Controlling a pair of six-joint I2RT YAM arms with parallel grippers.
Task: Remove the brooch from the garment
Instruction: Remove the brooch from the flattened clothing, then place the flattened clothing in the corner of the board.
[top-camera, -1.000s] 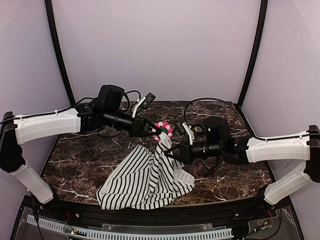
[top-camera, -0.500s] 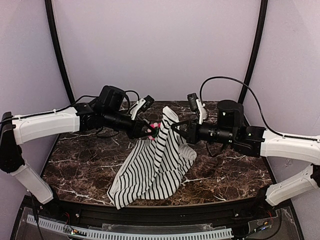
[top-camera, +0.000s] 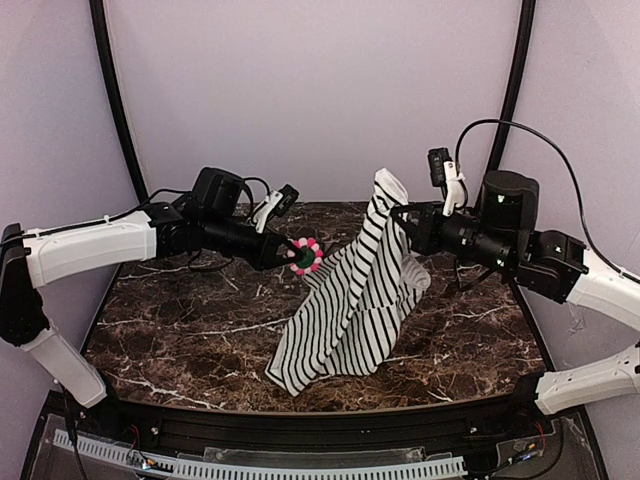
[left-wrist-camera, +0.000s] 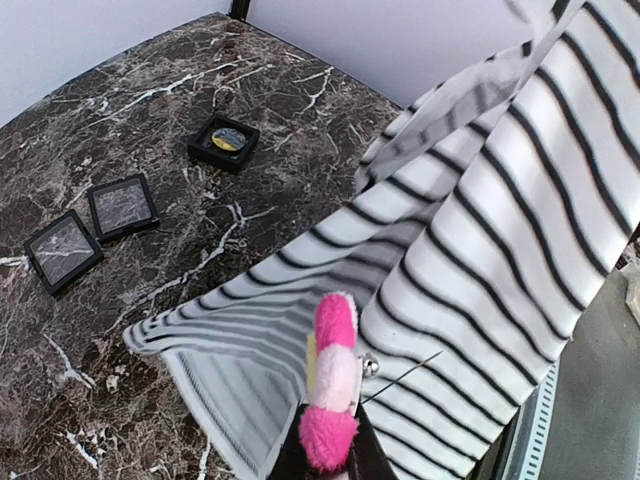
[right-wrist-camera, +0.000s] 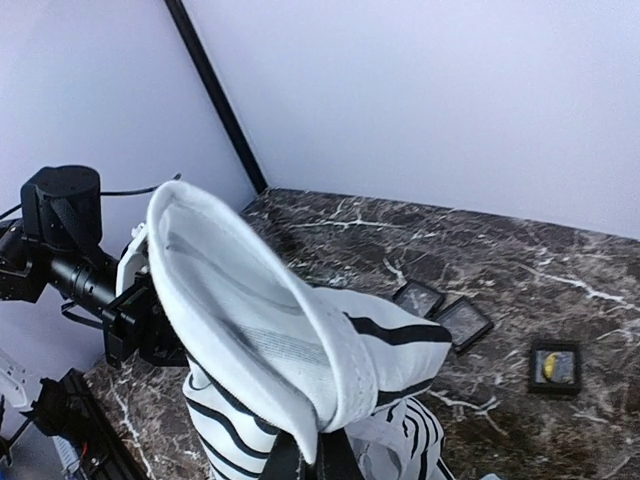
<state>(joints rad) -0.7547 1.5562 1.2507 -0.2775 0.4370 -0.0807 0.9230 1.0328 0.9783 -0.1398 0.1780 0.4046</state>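
My left gripper (top-camera: 293, 256) is shut on the brooch (top-camera: 306, 256), a pink and white flower pin with a dark green centre. It is held in the air left of the garment, apart from the cloth. In the left wrist view the brooch (left-wrist-camera: 334, 380) shows edge-on with its open pin needle sticking out. My right gripper (top-camera: 404, 222) is shut on the garment (top-camera: 350, 300), a white top with black stripes, and holds it up high so it hangs down to the table. In the right wrist view the garment (right-wrist-camera: 290, 350) folds over my jaws.
Three small black square frames lie on the marble table (top-camera: 170, 320): two (left-wrist-camera: 92, 225) side by side, and one (left-wrist-camera: 224, 142) with a yellow inside. They also show in the right wrist view (right-wrist-camera: 445, 310). Black corner posts (top-camera: 115, 100) stand against the lilac walls.
My right gripper rose and moved right, lifting the garment away. The brooch came off the cloth and stayed in my left gripper, which barely moved.
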